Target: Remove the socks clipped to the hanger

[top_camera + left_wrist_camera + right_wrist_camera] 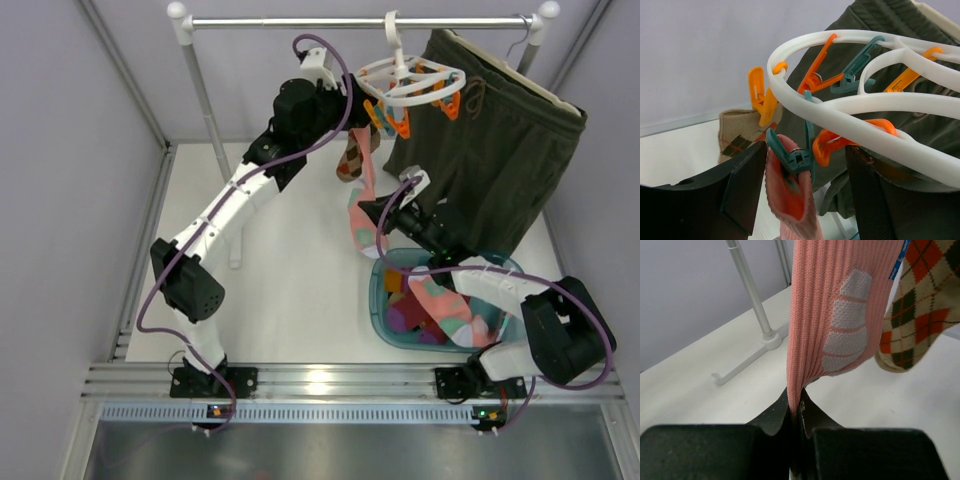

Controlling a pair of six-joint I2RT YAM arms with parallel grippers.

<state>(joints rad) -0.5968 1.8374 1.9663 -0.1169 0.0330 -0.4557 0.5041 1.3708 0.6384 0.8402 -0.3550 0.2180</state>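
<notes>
The white ring hanger (412, 82) hangs by its hook from the rail, with orange and teal clips. A pink sock (362, 215) hangs from a teal clip (792, 157). A brown-orange argyle sock (350, 160) hangs beside it from an orange clip (761, 97). My left gripper (358, 98) is open at the hanger's left side. In the left wrist view its fingers (742, 185) stand either side of the teal clip and the pink sock's cuff (790, 200), not touching them. My right gripper (372, 212) is shut on the pink sock's lower part (825, 315), which is stretched straight up from it. The argyle sock (920, 310) hangs to the left.
Dark olive shorts (490, 170) hang from the metal rail (300, 20) just right of the hanger. A teal basket (381, 300) holding several socks sits under my right arm. The rack's post (205, 100) and foot (747, 362) stand at the left.
</notes>
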